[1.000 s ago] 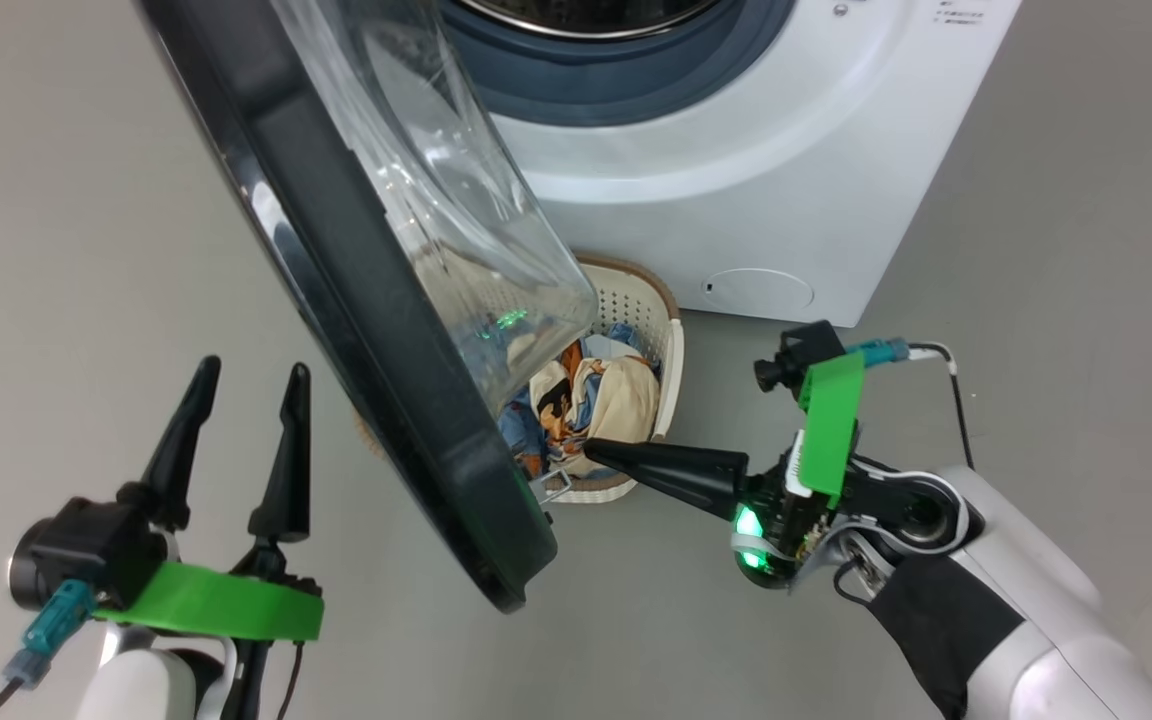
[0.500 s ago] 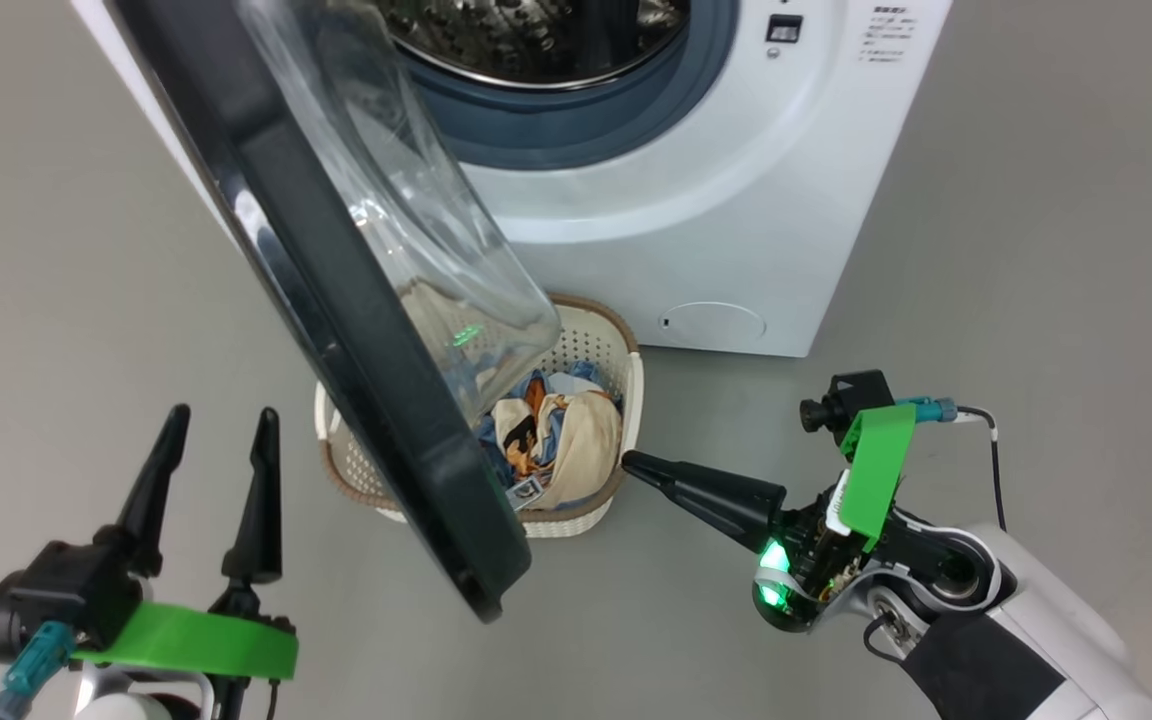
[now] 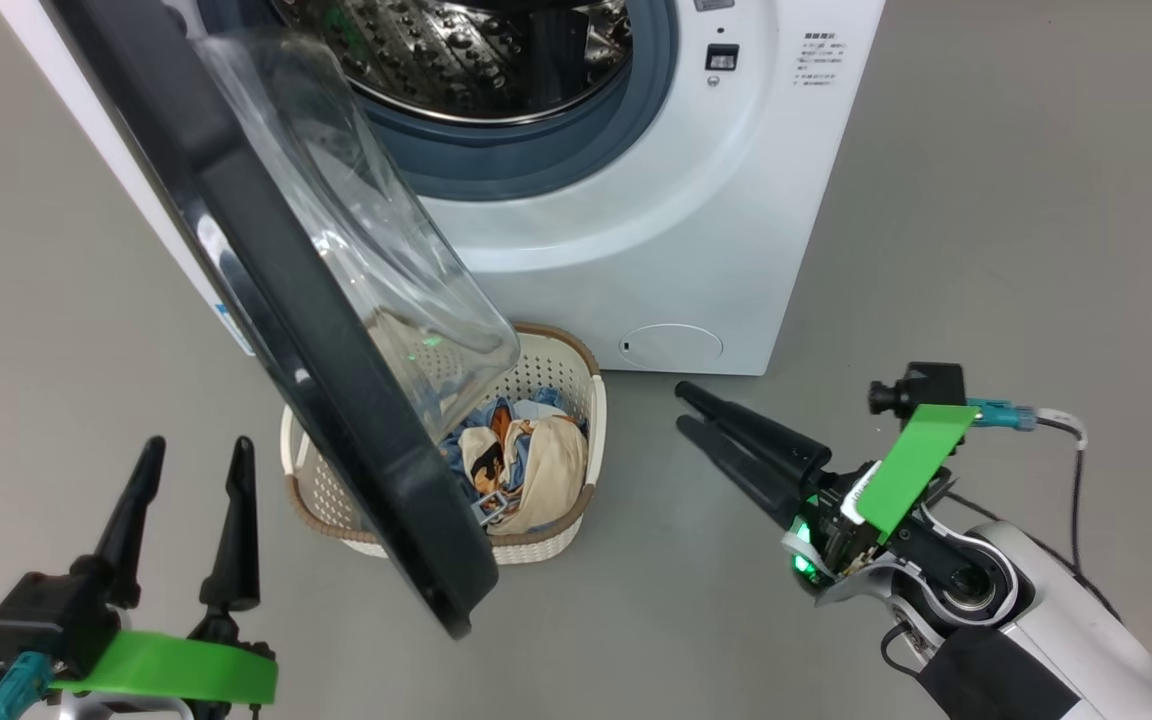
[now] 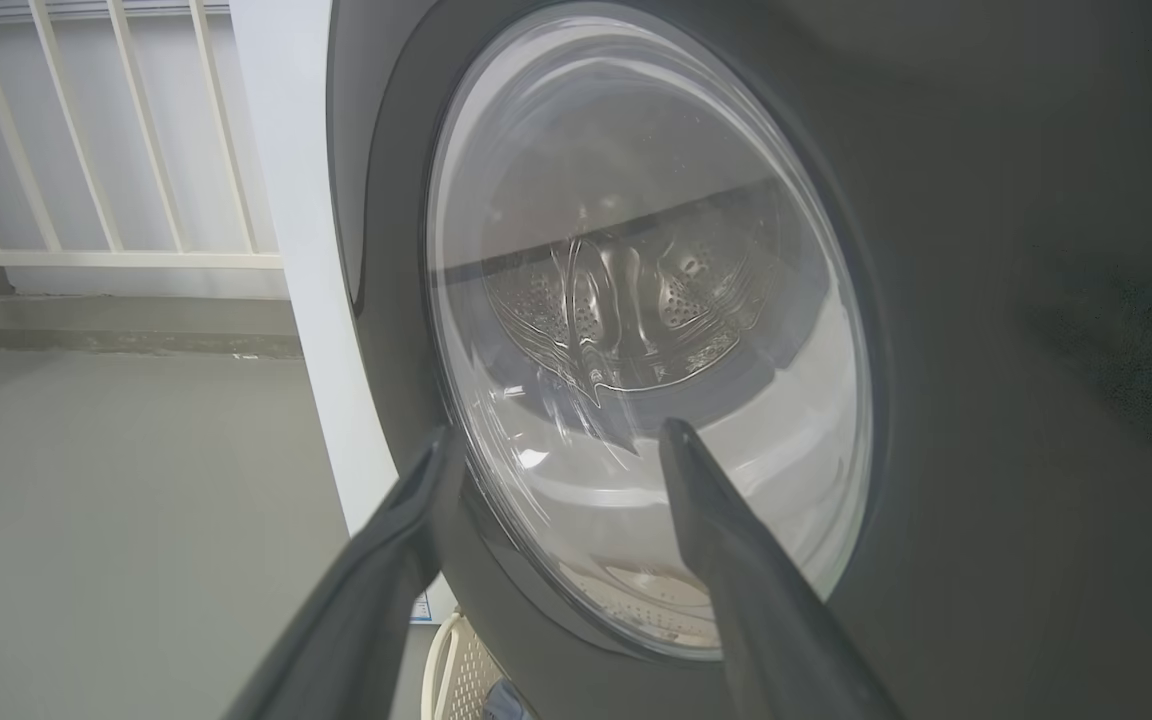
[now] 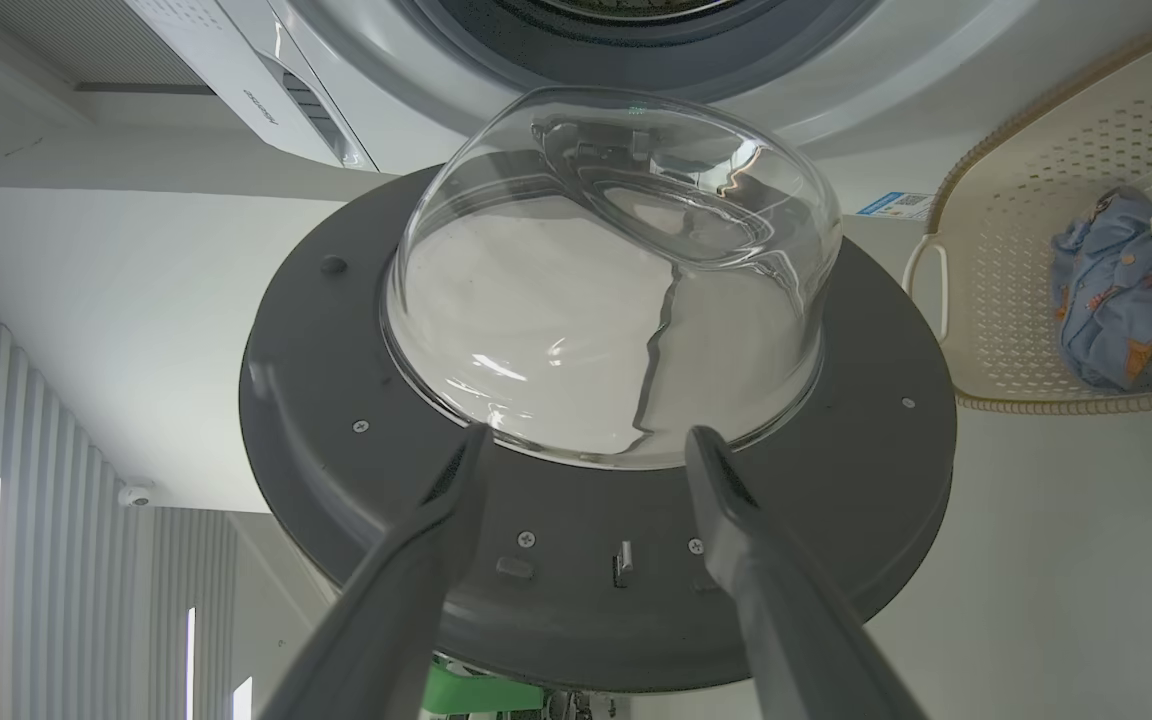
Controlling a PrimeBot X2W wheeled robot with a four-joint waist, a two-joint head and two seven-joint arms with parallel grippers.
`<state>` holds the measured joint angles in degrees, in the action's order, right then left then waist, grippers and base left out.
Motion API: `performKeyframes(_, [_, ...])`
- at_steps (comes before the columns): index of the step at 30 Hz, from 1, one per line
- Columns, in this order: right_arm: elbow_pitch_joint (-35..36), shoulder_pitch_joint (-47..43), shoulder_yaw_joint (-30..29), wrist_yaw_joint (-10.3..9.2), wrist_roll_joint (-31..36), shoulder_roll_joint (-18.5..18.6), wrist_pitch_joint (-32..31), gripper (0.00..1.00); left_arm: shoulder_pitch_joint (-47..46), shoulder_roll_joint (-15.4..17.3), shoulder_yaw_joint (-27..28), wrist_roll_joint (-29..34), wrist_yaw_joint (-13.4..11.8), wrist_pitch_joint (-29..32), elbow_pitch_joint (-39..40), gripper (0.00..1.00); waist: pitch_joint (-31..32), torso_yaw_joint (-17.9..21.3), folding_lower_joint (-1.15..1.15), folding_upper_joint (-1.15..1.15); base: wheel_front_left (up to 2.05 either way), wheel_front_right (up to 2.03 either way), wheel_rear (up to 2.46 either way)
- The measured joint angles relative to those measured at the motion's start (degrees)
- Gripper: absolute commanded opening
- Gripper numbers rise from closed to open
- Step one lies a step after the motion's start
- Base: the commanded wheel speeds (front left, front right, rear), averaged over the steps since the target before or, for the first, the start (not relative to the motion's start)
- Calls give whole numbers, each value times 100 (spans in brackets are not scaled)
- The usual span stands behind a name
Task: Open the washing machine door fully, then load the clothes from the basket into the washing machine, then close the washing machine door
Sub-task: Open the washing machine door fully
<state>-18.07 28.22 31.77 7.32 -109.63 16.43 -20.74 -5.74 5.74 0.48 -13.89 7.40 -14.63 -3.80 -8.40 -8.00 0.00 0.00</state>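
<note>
Glossy black door (image 3: pixel 356 440), perforated steel drum (image 3: pixel 456 50)

The right gripper (image 3: pixel 684 410) has drawn back. A second ago its fingers (image 3: pixel 736 420) were pressed together, with the tip over the near rim of the basket (image 3: pixel 541 543). Now they stand parted and clear of it, right of centre in the head view. The head camera has tilted up: more of the washing machine (image 3: pixel 636 250) and its drum (image 3: pixel 456 50) fills the top of the frame.

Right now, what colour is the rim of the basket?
Brown; the basket walls below it are cream-white. Best seen in the head view.
</note>
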Motion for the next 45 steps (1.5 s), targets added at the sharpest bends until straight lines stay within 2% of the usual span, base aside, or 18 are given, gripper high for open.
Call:
performKeyframes(11, [-85,-1,-96,-1,2018,24,1889,100,0,-40,18,4,0,-1,13,100,15,3,0,0,0,0,0])
performKeyframes(18, [-524,168,56,0,3290,109,3158,100,2,-41,20,5,0,-1,12,100,78,0,0,0,0,0,0])
performKeyframes(19, [-524,168,56,0,3290,109,3158,100,2,-41,20,5,0,-1,12,100,78,0,0,0,0,0,0])
performKeyframes(20, [-716,230,69,0,3659,130,3368,100,5,-42,20,5,0,-1,11,100,105,3,0,0,0,0,0])
performKeyframes(24, [-1078,260,-63,0,4548,116,3504,100,41,-43,22,7,0,-1,10,100,174,16,0,0,0,0,0])
performKeyframes(27, [-1093,230,-714,0,5155,-81,3505,100,170,-53,55,35,0,-1,10,100,244,47,0,0,0,0,0])
performKeyframes(31, [-771,-105,-1433,0,6263,-300,3506,100,243,-80,101,56,0,-1,18,100,319,101,0,0,0,0,0])
performKeyframes(32, [-704,-254,-1501,0,6583,-315,3506,100,245,-82,108,57,0,-1,26,100,332,116,0,0,0,0,0])
performKeyframes(33, [-704,-254,-1501,0,6583,-315,3506,100,245,-82,108,57,0,-1,26,100,332,116,0,0,0,0,0])
performKeyframes(37, [-382,-817,-1812,0,7733,-385,3505,100,282,-87,171,58,0,0,60,100,370,180,0,0,0,0,0])
performKeyframes(40, [-103,-1098,-2028,0,8308,-470,3506,100,366,-92,201,65,0,-1,74,100,393,240,0,0,0,0,0])
performKeyframes(45, [294,-1618,-2369,0,8875,-656,3506,100,377,-111,216,118,0,0,98,100,406,296,0,0,0,0,0])
